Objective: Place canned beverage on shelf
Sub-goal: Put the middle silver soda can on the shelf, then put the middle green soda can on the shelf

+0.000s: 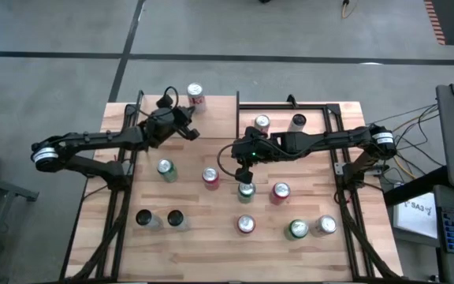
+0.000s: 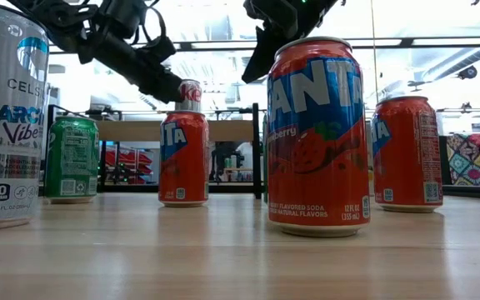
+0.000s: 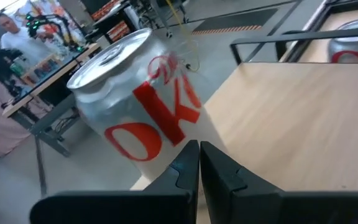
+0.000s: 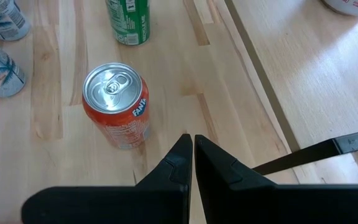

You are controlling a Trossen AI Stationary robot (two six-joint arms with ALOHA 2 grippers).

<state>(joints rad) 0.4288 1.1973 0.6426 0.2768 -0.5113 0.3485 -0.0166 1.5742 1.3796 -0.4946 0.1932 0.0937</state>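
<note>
Cans spread over the tabletop, both grippers shut and empty.

From above, the shelf (image 1: 290, 118) is seen at the table's far left, with one can (image 1: 262, 122) stood on its board; the left gripper (image 1: 186, 126) is held over the shelf beside a red-and-silver Coke can (image 1: 195, 94), and the right gripper (image 1: 244, 172) is hung just in front of the shelf over loose cans. At table height, a "FANTA" strawberry can (image 2: 317, 137) marked "12 FL OZ" is shown nearest, with a "CELSIUS Arctic Vibe" can (image 2: 5, 117) at the left edge. In the left wrist view the fingers (image 3: 219, 174) are pressed together, nothing held, the Coke can close ahead. In the right wrist view the fingers (image 4: 213, 165) are likewise closed on nothing, near a Fanta can (image 4: 117, 102) beside the shelf's edge.
</note>
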